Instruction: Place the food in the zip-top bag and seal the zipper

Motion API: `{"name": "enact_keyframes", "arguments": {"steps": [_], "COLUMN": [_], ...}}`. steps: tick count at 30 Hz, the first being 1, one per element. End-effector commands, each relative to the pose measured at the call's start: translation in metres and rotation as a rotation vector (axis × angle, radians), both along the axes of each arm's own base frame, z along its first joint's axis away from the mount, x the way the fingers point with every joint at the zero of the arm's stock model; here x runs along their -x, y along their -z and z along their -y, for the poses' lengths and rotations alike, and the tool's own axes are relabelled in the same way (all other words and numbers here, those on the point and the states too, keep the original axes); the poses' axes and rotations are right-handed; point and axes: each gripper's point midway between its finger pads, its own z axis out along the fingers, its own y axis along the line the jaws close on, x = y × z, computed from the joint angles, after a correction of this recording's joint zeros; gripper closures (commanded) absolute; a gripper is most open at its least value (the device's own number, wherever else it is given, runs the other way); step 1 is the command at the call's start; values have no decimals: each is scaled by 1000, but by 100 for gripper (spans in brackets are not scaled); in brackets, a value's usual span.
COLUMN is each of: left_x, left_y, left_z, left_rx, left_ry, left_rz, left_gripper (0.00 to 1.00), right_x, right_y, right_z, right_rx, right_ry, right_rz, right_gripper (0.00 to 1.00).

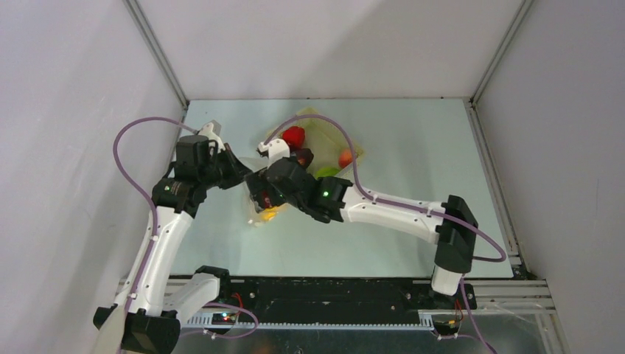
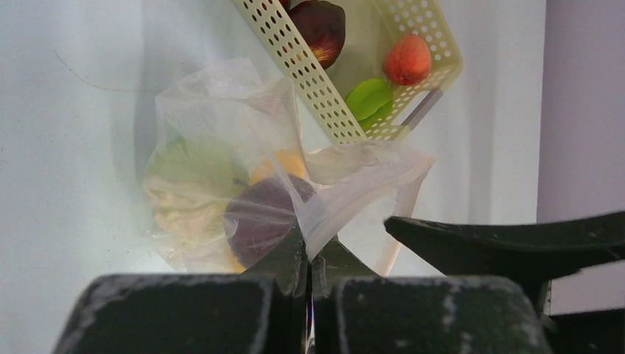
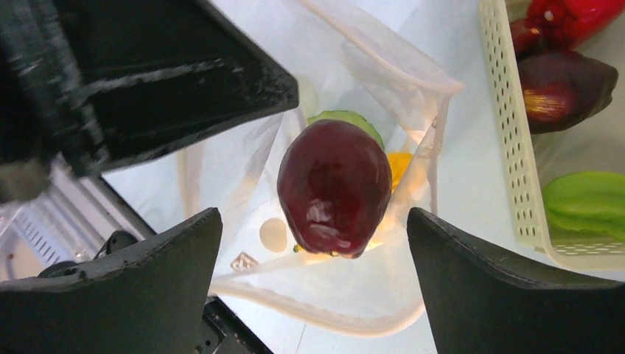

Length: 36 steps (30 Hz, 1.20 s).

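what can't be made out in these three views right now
- Top view: zip-top bag mostly hidden beneath both wrists.
- Right wrist view: green piece and yellow piece in the bag, mostly behind the dark purple piece.
- Right wrist view: red piece in the basket, cut off by the top edge.
- Left wrist view: bag's near edge hidden behind the left fingers.

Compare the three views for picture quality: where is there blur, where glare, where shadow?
Left wrist view: the left gripper, shut on the zip-top bag, is close and soft-edged, and the bag throws a faint shadow on the table. Right wrist view: glossy highlights on the dark purple fruit; the right gripper has dark fingers with little detail. Top view: even, soft light.
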Motion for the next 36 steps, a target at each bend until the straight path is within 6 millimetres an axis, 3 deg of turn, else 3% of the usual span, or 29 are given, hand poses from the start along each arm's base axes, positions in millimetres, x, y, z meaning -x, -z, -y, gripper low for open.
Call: {"name": "enact_keyframes", "arguments": {"steps": [1, 2, 3, 5, 8, 12, 15, 18, 20, 22, 23, 24, 25, 26, 27, 28, 29, 30, 31, 36], "left_x": [-2, -3, -3, -3, -3, -1, 1, 4, 5, 4, 4, 3, 3, 3, 2, 2, 1, 1, 1, 1], "left_y": [-14, -13, -13, -12, -10, -3, 6, 13, 16, 16, 16, 17, 16, 16, 15, 16, 14, 15, 14, 14], "left_z": [1, -1, -3, -6, -10, -29, -58, -85, -90, -89, -89, -87, -86, -84, -82, -80, -76, -74, -71, -65], "left_rx": [14, 7, 0, -10, -28, -124, -261, -385, -416, -415, -412, -406, -402, -394, -383, -376, -360, -355, -341, -317], "left_ry": [1, -7, -16, -32, -49, -113, -209, -298, -312, -304, -299, -291, -290, -282, -273, -264, -251, -241, -229, -203], "left_rz": [54, 53, 53, 48, 30, -24, -81, -140, -158, -157, -153, -149, -145, -141, -132, -130, -119, -118, -111, -97], "left_gripper": [100, 100, 100, 100, 100, 100, 100, 100, 100, 100, 100, 100, 100, 100, 100, 100, 100, 100, 100, 100], "right_x": [13, 14, 17, 17, 7, -23, -54, -78, -101, -123, -134, -143, -152, -160, -168, -177, -182, -190, -196, -229], "right_y": [-73, -68, -80, -83, -90, -73, -58, -40, -28, -13, 8, 2, 23, 16, 34, 27, 45, 40, 53, 72], "right_z": [4, 6, 9, 16, 33, 58, 79, 89, 95, 99, 103, 100, 101, 97, 99, 96, 96, 96, 96, 103], "right_rx": [-190, -188, -223, -235, -257, -248, -247, -269, -265, -244, -205, -212, -168, -177, -135, -146, -108, -119, -100, -151], "right_ry": [-86, -93, -105, -108, -62, 44, 134, 201, 252, 303, 336, 345, 365, 369, 394, 404, 425, 437, 457, 534], "right_rz": [121, 121, 138, 142, 125, 52, -14, -96, -113, -143, -179, -175, -205, -195, -215, -201, -218, -210, -222, -253], "right_gripper": [1, 1, 0, 1, 1, 1, 1, 1, 1, 1, 1, 1, 0, 1, 0, 1, 1, 0, 0, 1]}}
